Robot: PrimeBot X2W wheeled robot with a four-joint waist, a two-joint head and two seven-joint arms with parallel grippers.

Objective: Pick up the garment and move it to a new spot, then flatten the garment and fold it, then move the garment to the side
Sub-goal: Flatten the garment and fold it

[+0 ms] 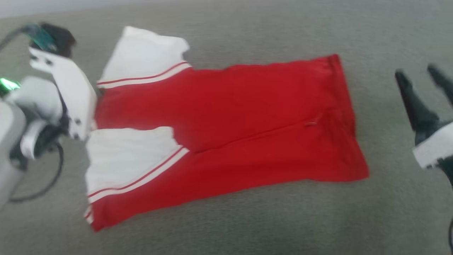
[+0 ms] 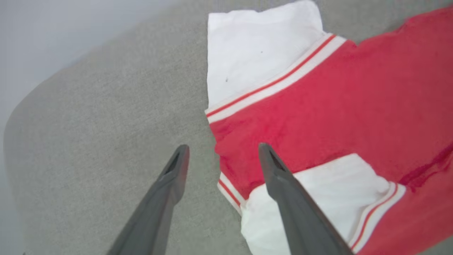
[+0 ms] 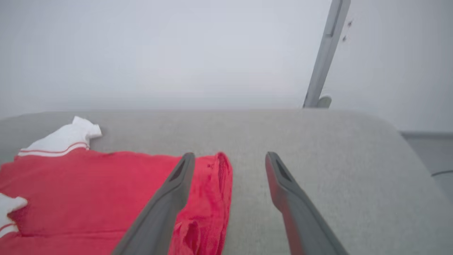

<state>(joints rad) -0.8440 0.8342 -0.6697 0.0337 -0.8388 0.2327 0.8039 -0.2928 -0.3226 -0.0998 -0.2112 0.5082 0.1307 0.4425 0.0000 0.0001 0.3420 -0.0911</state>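
Note:
The garment [image 1: 247, 117] lies folded lengthwise on the grey padded surface [image 1: 247, 219], red body to the right and two white sleeve parts with striped trim to the left. No lettering shows. My left gripper [image 2: 223, 152] hovers open over the garment [image 2: 336, 106] at its sleeve end, one fingertip above the red cloth and the other above bare surface. Its white forearm [image 1: 70, 92] stands at that same left end. My right gripper [image 1: 417, 72] is open and empty, off to the right of the hem. In the right wrist view it [image 3: 230, 157] straddles the edge of the garment [image 3: 88, 184].
The grey surface [image 3: 318, 141] rounds off at its far edge and right corner, with a pale wall behind. A grey metal pole [image 3: 325, 60] rises beyond that edge. A dark cable [image 1: 53, 177] loops from my left arm.

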